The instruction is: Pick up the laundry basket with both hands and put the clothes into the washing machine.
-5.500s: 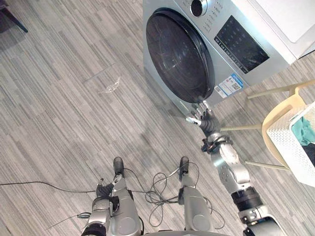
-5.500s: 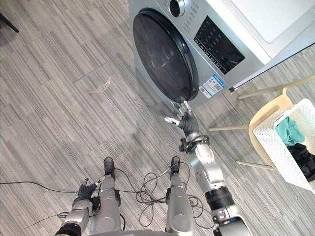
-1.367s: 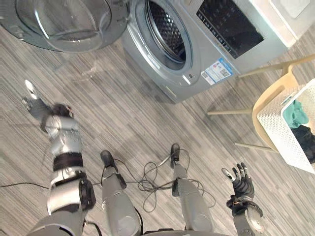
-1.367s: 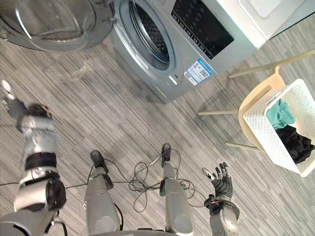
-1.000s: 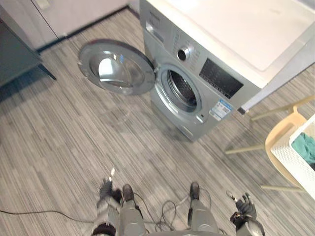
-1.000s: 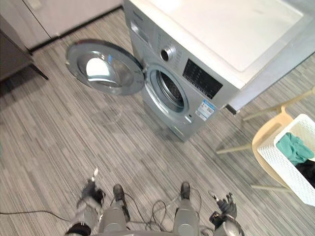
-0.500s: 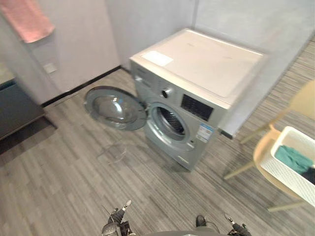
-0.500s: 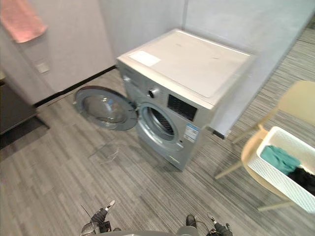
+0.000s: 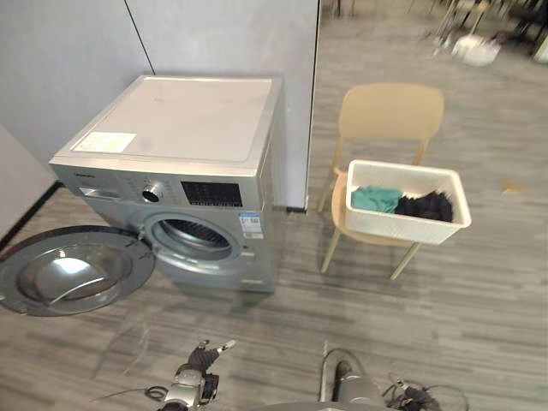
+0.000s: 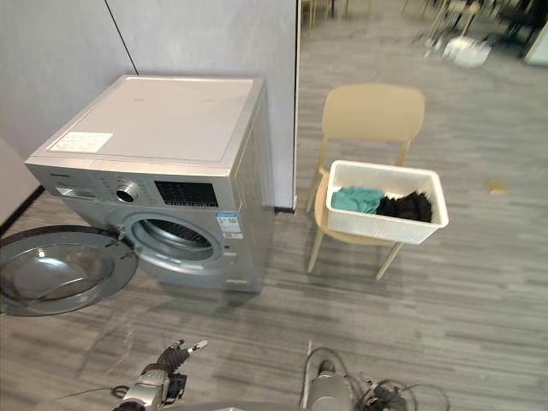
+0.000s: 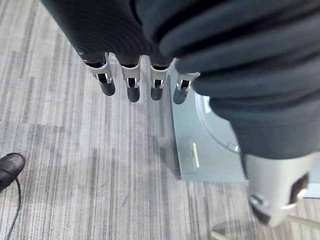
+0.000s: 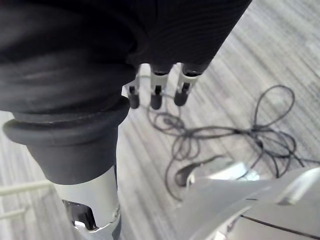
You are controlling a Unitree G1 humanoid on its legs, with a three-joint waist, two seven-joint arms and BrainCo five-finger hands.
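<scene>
Laundry basket [image 9: 404, 226] (white, clothes [image 9: 377, 199] inside) on chair [image 9: 391, 111] beside washing machine [image 9: 188, 120], door [image 9: 73, 270] open; left hand [image 11: 132, 89] and right hand [image 12: 156, 96] low, fingers released, holding nothing.

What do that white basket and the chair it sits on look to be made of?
The laundry basket looks like white moulded plastic, matt: its walls show a fine dotted pattern, likely small holes. The chair seems smooth beige plastic, seat and back rounded and even in colour; its slim legs match, so plastic, painted metal or wood, I cannot tell.
</scene>
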